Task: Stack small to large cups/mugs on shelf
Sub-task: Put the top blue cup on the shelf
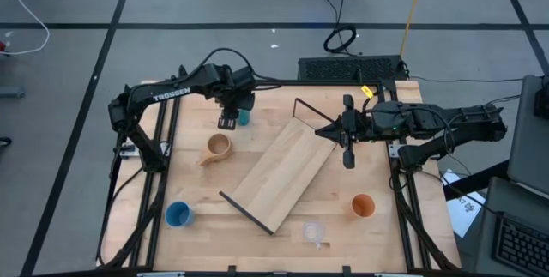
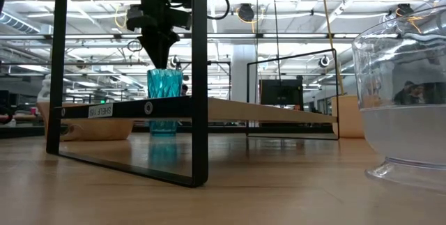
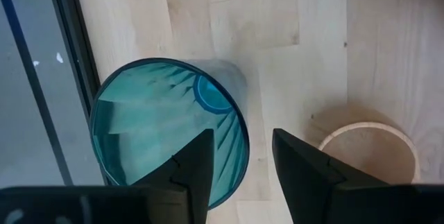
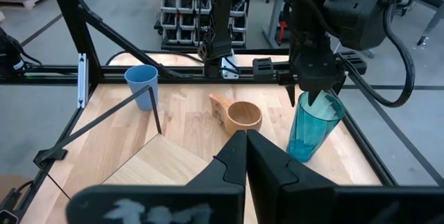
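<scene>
1. While the left pincer (image 3: 239, 172) hangs right over the teal tumbler (image 1: 242, 117), its fingers stand partly apart and straddle the near rim: one finger is over the mouth, the other outside the wall. Nothing is gripped yet, as far as the wrist view shows.
2. Since the tumbler stands upright on the table (image 1: 197, 183) near the far left edge, beside the tan handled mug (image 1: 219, 147), the step in hand looks like a rim pinch on the tumbler.
3. To do it well, lower straight down so one finger goes inside and the other stays outside, then close gently; the wall is thin and translucent, and likely slippery.
4. Keep the wrist vertical during the lift, because a tall, narrow vessel held by one side of its rim will tend to swing.
5. Watch the black frame rail just beside the tumbler and the mug close on the other side; lift clear before any sideways travel.
6. The shelf (image 1: 283, 172) lies diagonally at mid-table, well apart from the tumbler, and carries no cup yet, so the stacking has barely begun.
7. The blue cup (image 1: 177, 214), the clear cup (image 1: 314, 231) and one orange cup (image 1: 363, 205) stand near the front of the table; I see no second orange cup.
8. The right pincer (image 1: 347, 158) waits shut over the shelf's far right end.
</scene>
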`<action>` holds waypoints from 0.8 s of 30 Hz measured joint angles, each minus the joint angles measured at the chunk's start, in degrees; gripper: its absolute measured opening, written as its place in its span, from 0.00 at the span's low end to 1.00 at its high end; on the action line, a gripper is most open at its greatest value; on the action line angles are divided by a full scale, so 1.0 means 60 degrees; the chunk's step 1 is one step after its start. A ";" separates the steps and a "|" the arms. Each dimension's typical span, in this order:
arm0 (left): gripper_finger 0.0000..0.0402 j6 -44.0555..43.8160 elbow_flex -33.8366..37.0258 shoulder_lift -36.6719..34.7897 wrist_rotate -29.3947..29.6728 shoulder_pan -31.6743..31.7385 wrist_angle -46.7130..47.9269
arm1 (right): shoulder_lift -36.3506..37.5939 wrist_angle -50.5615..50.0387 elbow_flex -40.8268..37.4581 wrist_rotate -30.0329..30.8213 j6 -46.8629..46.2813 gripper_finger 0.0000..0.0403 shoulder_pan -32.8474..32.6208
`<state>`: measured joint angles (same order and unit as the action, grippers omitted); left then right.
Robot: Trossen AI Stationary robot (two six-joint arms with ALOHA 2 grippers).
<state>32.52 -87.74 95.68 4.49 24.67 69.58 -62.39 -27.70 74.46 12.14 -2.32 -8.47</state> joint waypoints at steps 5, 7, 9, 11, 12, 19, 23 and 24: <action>0.37 -0.0046 0.0078 0.0000 0.0000 0.0002 -0.0196 | 0.0000 0.0000 0.0000 0.0000 -0.0001 0.00 0.0000; 0.37 -0.0049 0.0266 0.0000 0.0000 0.0004 -0.0402 | 0.0000 0.0000 0.0000 0.0000 -0.0001 0.00 -0.0001; 0.37 -0.0049 0.0499 0.0000 0.0066 0.0002 -0.0560 | 0.0000 0.0000 0.0000 0.0000 -0.0001 0.00 0.0000; 0.37 -0.0076 0.0677 0.0000 0.0313 -0.0004 -0.0676 | 0.0000 0.0000 0.0000 0.0000 0.0000 0.00 -0.0004; 0.37 -0.0103 0.0747 0.0000 0.0359 -0.0003 -0.0669 | 0.0000 0.0000 0.0000 0.0000 -0.0001 0.00 -0.0003; 0.26 -0.0155 0.0882 0.0000 0.0399 0.0004 -0.0774 | 0.0000 0.0000 0.0000 0.0000 -0.0001 0.00 0.0000; 0.11 -0.0151 0.0882 0.0000 0.0208 0.0004 -0.0818 | 0.0000 0.0000 0.0000 0.0000 -0.0001 0.00 0.0000; 0.08 -0.0148 0.0882 0.0000 0.0194 0.0004 -0.0813 | 0.0000 0.0001 0.0000 0.0000 -0.0001 0.00 -0.0003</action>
<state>31.64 -82.46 95.68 5.65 24.69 64.71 -62.39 -27.70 74.46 12.14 -2.33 -8.49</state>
